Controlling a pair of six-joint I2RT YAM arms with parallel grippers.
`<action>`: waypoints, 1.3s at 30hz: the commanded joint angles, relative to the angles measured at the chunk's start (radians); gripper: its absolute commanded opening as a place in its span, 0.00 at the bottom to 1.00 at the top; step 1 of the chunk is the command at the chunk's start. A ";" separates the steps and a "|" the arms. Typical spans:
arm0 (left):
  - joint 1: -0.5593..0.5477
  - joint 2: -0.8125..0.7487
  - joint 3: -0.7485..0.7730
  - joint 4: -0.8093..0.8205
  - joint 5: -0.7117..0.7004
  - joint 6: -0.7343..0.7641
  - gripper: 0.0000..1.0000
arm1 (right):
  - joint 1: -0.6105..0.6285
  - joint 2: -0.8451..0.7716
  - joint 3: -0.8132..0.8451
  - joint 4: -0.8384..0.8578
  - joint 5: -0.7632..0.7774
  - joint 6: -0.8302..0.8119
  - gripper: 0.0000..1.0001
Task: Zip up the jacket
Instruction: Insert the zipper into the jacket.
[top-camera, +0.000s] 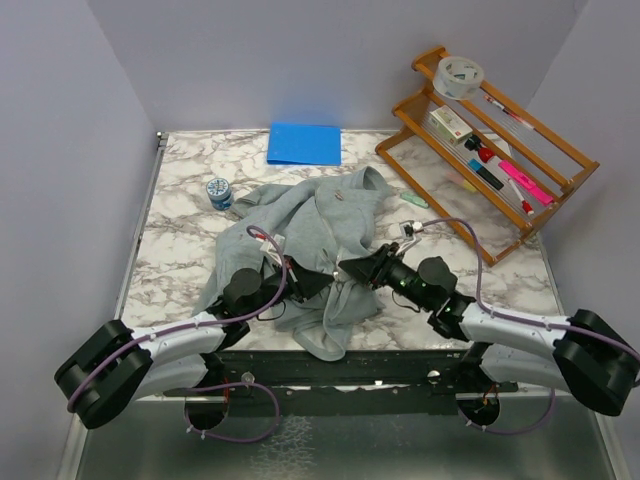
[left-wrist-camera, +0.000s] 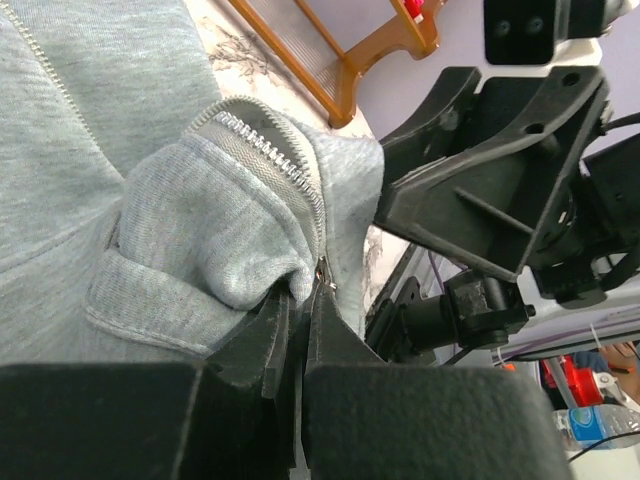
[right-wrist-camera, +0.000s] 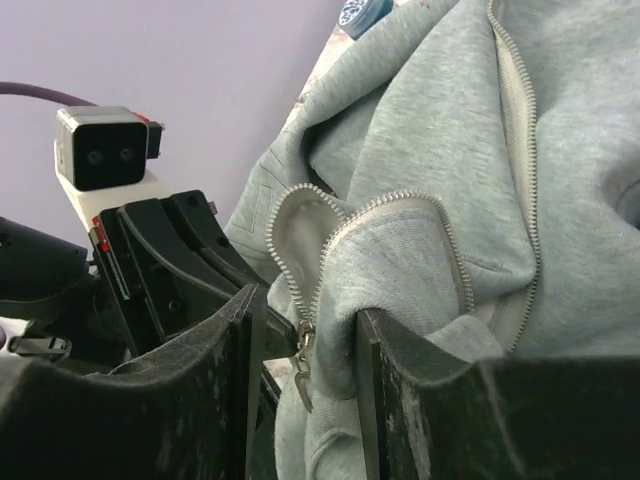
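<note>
The jacket (top-camera: 320, 225) is laid crumpled at the centre of the table (top-camera: 180, 250), with the hood end turned away from the arms. The left gripper (left-wrist-camera: 300, 310) is clamped on the jacket's front edge just below the zipper slider (left-wrist-camera: 322, 271); a fold of fleece is bunched above its jaws. The right gripper (right-wrist-camera: 305, 340) is positioned opposite, close beside the left one, with its fingers (right-wrist-camera: 400, 390) parted. The pull tab (right-wrist-camera: 303, 385) is seen hanging in the gap between them. A fleece fold is pressed against one finger only; nothing is gripped by the right gripper.
</note>
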 joint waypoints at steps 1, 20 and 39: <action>-0.008 0.014 -0.021 -0.047 0.054 0.010 0.00 | -0.012 -0.103 0.089 -0.324 0.014 -0.103 0.44; -0.008 -0.043 0.014 -0.191 0.113 0.016 0.00 | -0.002 -0.327 0.386 -0.978 -0.029 -0.811 0.50; -0.008 -0.024 0.020 -0.203 0.135 0.020 0.00 | 0.513 -0.144 0.287 -0.767 0.283 -1.358 0.66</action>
